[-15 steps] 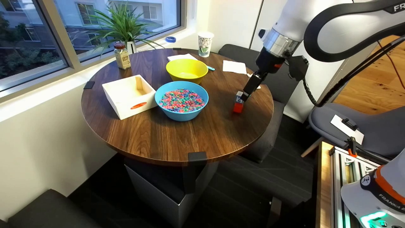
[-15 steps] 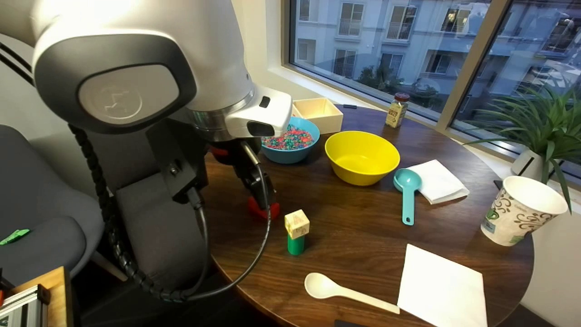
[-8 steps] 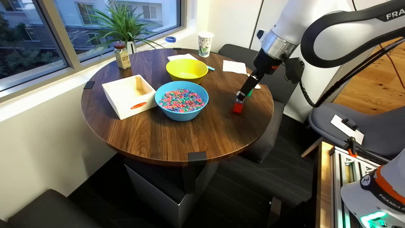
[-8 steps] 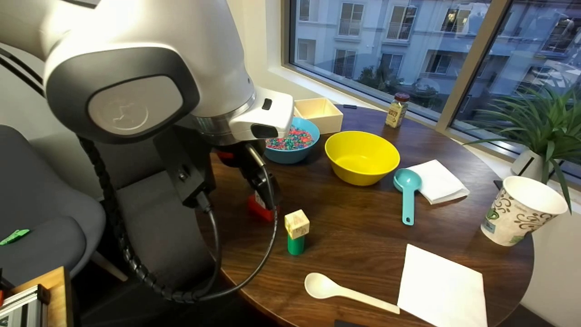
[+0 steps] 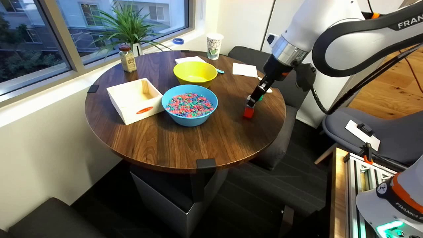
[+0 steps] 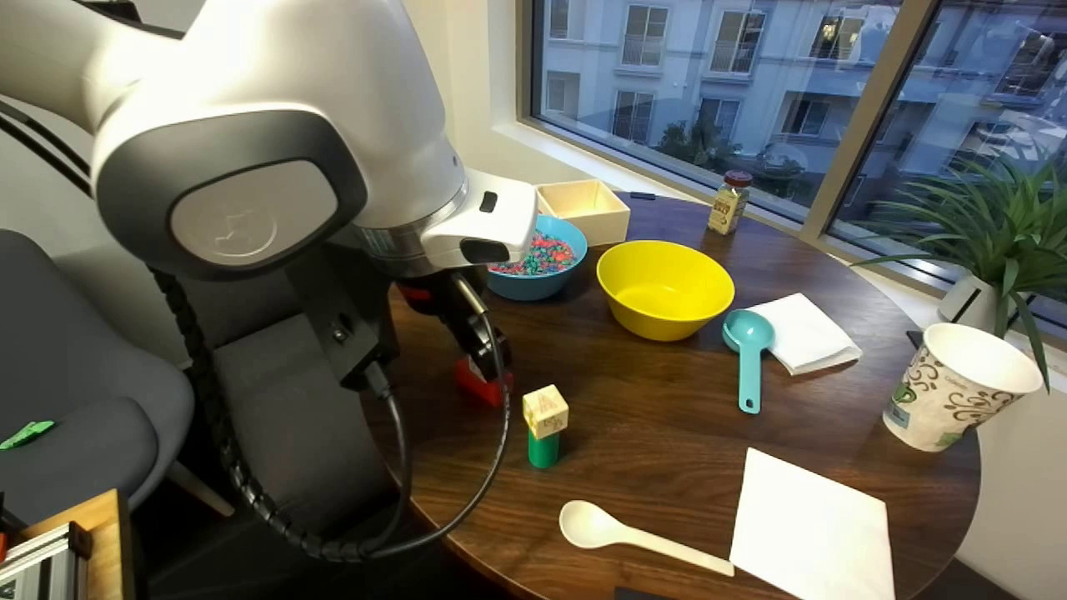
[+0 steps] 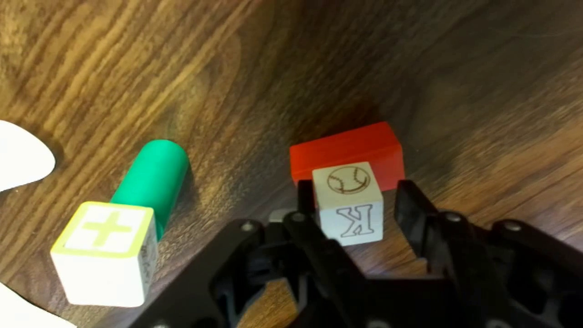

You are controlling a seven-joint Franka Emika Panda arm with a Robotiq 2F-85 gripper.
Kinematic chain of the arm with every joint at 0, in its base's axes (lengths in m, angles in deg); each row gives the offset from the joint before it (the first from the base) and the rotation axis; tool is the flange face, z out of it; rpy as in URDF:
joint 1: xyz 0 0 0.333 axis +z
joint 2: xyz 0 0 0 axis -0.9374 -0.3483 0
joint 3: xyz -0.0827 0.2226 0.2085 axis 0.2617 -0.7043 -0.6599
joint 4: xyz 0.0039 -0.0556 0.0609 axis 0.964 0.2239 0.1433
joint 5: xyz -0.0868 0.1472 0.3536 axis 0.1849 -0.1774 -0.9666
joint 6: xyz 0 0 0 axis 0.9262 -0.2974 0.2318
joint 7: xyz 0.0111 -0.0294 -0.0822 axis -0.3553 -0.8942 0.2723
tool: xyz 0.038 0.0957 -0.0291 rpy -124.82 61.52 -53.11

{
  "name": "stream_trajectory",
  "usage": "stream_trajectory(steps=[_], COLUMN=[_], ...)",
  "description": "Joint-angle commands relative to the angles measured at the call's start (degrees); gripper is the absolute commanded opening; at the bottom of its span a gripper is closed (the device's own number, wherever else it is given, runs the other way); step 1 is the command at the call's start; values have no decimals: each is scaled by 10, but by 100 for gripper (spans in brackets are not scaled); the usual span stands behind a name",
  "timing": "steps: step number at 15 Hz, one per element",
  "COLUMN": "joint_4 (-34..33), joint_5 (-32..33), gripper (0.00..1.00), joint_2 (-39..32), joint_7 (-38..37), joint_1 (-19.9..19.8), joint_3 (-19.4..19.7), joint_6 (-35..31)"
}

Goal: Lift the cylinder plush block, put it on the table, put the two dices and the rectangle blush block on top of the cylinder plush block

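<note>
The green cylinder plush block [image 7: 155, 175] stands upright on the dark brown table [image 5: 214, 142], and a pale wooden dice [image 7: 102, 259] rests on its top. Beside it lies the red rectangle block [image 7: 348, 148], with the second dice [image 7: 348, 207] on top of it. My gripper [image 7: 355, 200] has that second dice between its fingers: the left one is right up against the cube, while a gap shows on the right side. In both exterior views the gripper [image 6: 488, 367] hangs just over the red block [image 5: 249, 112] and hides most of the dice there.
A white spoon [image 6: 642, 537] lies near the green cylinder. Beyond are a yellow bowl [image 6: 665, 292], a blue bowl of beads [image 5: 190, 105], a wooden box [image 5: 134, 100] and a paper cup [image 5: 214, 46]. White napkins [image 6: 817, 525] lie on the table.
The gripper has shifted slightly around the red block's dice, uncovering some of the green cylinder in an exterior view. Its jaws look narrower. Both blocks and the dice on the cylinder stay where they were.
</note>
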Motion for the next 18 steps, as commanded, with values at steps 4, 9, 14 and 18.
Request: stream_trajectory(steps=[4, 9, 14, 18], joint_4=[10, 1, -5, -7], joint_5=[14, 45, 113, 141], gripper=[9, 9, 9, 9], joint_2=[8, 41, 84, 110], joint_7=[-2, -22, -69, -113], joint_1=[1, -5, -32, -55], joint_3=[-3, -12, -19, -22], joint_6=[-3, 23, 61, 113])
